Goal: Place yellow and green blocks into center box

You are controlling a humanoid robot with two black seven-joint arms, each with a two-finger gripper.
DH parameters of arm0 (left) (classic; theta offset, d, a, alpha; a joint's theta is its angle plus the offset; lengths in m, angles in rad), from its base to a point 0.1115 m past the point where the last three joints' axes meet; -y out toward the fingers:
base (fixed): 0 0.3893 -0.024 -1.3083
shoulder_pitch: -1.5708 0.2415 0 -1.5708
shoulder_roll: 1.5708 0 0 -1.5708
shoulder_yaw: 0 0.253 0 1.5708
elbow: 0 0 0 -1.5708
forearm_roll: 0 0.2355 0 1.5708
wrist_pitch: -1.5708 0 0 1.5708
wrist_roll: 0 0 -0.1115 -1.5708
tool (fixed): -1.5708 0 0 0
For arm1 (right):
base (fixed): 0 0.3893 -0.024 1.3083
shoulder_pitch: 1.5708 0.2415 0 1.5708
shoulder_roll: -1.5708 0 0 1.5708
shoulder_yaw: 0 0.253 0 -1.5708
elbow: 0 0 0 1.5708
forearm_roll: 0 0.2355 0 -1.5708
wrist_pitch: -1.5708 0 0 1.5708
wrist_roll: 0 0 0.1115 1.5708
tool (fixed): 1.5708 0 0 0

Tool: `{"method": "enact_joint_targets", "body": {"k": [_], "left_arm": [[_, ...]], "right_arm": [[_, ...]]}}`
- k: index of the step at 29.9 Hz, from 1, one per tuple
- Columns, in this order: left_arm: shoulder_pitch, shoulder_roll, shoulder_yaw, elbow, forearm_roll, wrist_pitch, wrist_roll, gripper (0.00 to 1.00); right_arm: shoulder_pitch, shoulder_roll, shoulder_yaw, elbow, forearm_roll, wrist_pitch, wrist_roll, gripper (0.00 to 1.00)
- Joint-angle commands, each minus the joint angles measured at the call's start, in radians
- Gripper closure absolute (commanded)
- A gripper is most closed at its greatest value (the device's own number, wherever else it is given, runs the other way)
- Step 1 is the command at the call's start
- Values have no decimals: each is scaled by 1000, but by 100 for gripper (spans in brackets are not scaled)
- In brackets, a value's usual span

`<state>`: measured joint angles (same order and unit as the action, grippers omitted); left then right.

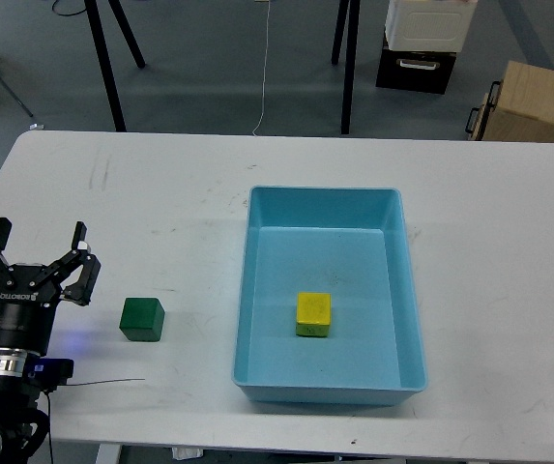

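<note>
A green block [142, 319] sits on the white table, left of the light blue box [247, 290]. A yellow block [313, 314] lies inside the box on its floor. My left gripper [35, 253] is open and empty, to the left of the green block with a clear gap between them. My right gripper is out of view.
The white table [160, 193] runs across the view. Beyond its far edge stand black stand legs [102, 58], a dark case [414, 66] and a cardboard box [533, 104] on the floor. A thin cable [102, 383] lies near the table's front edge.
</note>
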<state>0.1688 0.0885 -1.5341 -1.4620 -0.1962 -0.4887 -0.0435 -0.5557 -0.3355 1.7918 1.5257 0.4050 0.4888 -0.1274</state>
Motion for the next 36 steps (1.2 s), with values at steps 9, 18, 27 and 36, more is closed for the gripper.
{"method": "enact_joint_targets", "body": {"k": [9,18,27,36], "left_arm": [[-228,288,-12,68,-88,0,-33,0],[-486,772,322,-18,59,0,-38,0],[-935,872,790,-8,492,0,-42,0],[-1450,737,1391,73,689,0,-44,0]], "right_arm": [[82,-10,-112,1,-89,0,-3,0],[86,47,-98,10,-94,0,-1,0],[97,56,-95,13,-92,0,-3,0],[112,56,-86,10,-94,0,-3,0]]}}
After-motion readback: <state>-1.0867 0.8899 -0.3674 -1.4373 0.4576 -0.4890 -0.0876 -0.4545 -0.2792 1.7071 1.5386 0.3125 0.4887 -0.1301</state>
